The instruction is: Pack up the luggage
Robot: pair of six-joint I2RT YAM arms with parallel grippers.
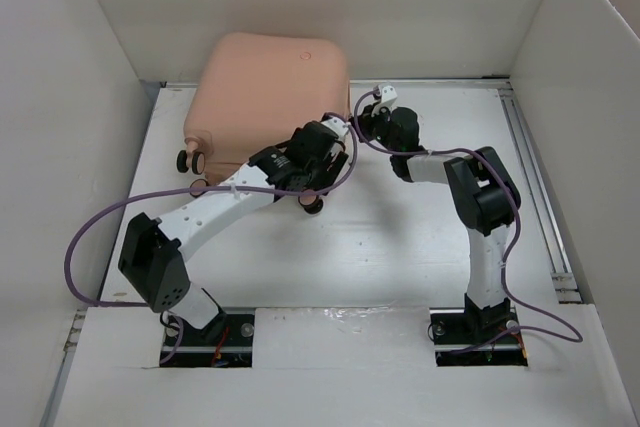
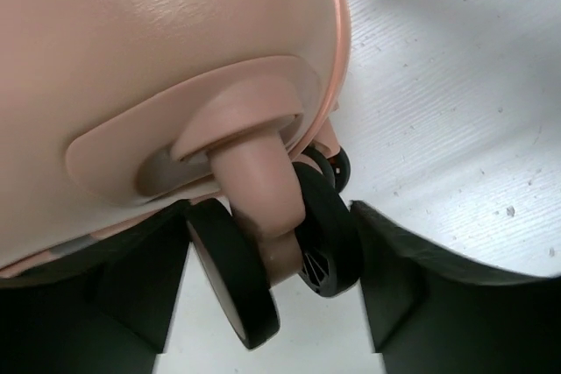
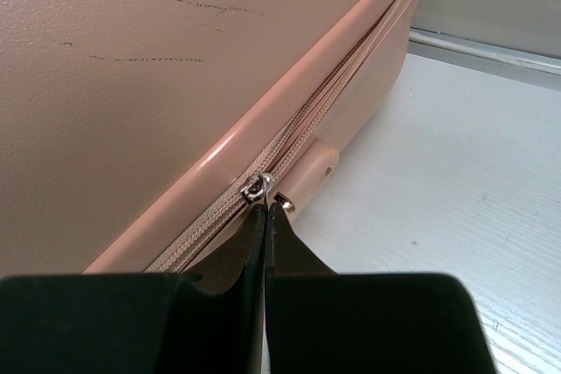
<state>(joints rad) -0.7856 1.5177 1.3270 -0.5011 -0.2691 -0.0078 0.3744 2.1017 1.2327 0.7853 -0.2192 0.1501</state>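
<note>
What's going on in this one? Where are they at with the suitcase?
The luggage lies closed on the table. The right gripper is pinched shut on the zipper pull at the side seam. The left gripper straddles a wheel at the near corner, probably to steady the case; whether it actually squeezes the wheel is unclear.
</note>
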